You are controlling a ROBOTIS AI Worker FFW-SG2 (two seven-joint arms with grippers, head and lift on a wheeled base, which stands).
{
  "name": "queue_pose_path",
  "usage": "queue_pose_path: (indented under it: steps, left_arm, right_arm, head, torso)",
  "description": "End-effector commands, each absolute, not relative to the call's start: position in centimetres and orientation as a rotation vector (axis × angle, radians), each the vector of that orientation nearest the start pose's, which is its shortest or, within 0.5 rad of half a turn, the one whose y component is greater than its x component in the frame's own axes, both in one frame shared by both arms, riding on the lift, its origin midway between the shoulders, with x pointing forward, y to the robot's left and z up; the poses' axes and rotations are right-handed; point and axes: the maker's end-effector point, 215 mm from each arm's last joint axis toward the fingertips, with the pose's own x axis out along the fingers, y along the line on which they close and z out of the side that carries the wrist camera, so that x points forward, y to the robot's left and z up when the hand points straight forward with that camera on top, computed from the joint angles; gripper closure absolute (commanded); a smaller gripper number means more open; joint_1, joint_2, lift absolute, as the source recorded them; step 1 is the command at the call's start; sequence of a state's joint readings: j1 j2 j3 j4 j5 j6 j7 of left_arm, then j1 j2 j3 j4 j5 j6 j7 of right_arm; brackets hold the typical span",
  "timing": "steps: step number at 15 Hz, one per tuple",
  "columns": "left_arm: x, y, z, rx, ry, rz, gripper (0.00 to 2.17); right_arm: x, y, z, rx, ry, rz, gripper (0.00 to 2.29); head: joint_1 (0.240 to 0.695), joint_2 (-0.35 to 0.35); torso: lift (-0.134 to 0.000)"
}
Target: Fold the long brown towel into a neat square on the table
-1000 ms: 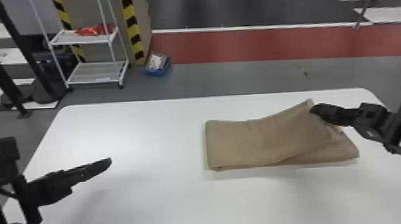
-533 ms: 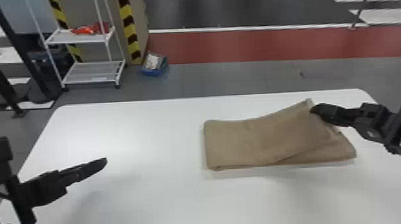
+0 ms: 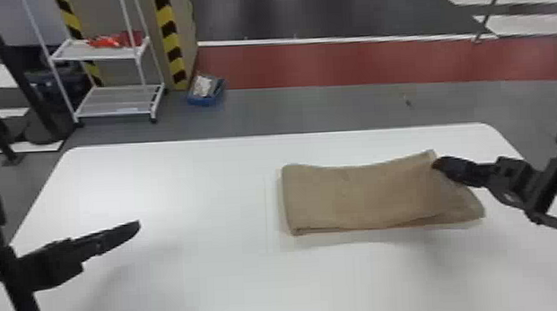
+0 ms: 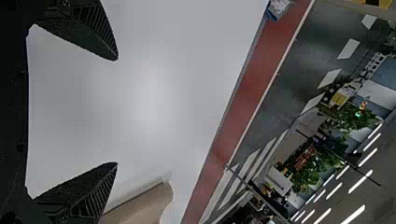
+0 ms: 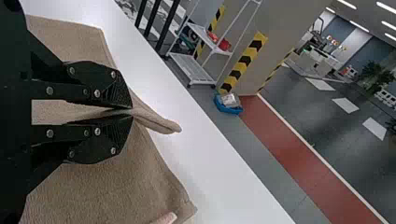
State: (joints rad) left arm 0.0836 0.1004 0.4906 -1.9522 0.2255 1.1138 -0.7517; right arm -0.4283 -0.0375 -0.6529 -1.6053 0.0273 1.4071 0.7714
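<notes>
The black right pincer [image 3: 434, 164] is gripping the folded brown fabric towel [image 3: 360, 198] extending leftward from it on the white tabletop [image 3: 215, 276], the black left pincer [image 3: 138, 226] hovering open.

Spread fingers [image 4: 114, 112] above the white table [image 4: 154, 84], one end of the brown towel [image 4: 140, 204] near the lower one.Correction, full text:

Wide-apart black fingers [image 4: 88, 191] over the white table [image 4: 154, 84], brown towel [image 4: 140, 204] near one of them.

matt, woven-looking cloth towel [image 3: 360, 196]; smooth, faintly glossy white table [image 3: 180, 184]
</notes>
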Motion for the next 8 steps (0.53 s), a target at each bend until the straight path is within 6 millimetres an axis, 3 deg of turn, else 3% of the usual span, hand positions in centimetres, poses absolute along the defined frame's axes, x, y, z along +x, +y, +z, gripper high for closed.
queue_pose_path:
  steps: [1, 2, 4, 5, 6, 7, 8]
  left_arm:
    - [46.4, 31.3, -40.4, -0.484, 0.592, -0.357, 0.08]
    - [46.3, 31.2, -40.6, -0.486, 0.595, -0.358, 0.08]
    - [46.3, 31.0, -41.0, -0.492, 0.604, -0.360, 0.08]
    - [46.3, 31.0, -41.0, -0.488, 0.601, -0.359, 0.08]
    - [46.5, 31.0, -40.9, -0.486, 0.599, -0.357, 0.08]
    - [46.5, 31.0, -40.8, -0.486, 0.598, -0.357, 0.08]
    - [46.5, 31.1, -40.9, -0.486, 0.599, -0.354, 0.08]
  right_arm:
    - [56.1, -34.1, -32.4, 0.842, 0.634, 0.272, 0.98]
    - [55.9, -35.6, -32.2, 0.839, 0.626, 0.254, 0.98]
    - [56.1, -36.9, -37.0, 0.799, 0.655, 0.202, 0.98]
    - [56.3, -37.2, -37.5, 0.787, 0.654, 0.194, 0.98]
    - [56.3, -36.3, -36.2, 0.819, 0.652, 0.222, 0.98]
    - [56.4, -35.7, -33.3, 0.858, 0.634, 0.254, 0.98]
    - [56.2, -36.0, -32.4, 0.867, 0.627, 0.253, 0.98]
  head:
    - [0.695, -0.037]
    - [0.695, -0.034]
    - [0.695, -0.039]
    - [0.695, -0.047]
    - [0.695, -0.056]
    - [0.695, -0.061]
    - [0.695, -0.059]
  torso:
    - [-0.124]
    - [-0.124]
    - [-0.124]
    - [-0.124]
    - [-0.124]
    - [-0.124]
    - [-0.124]
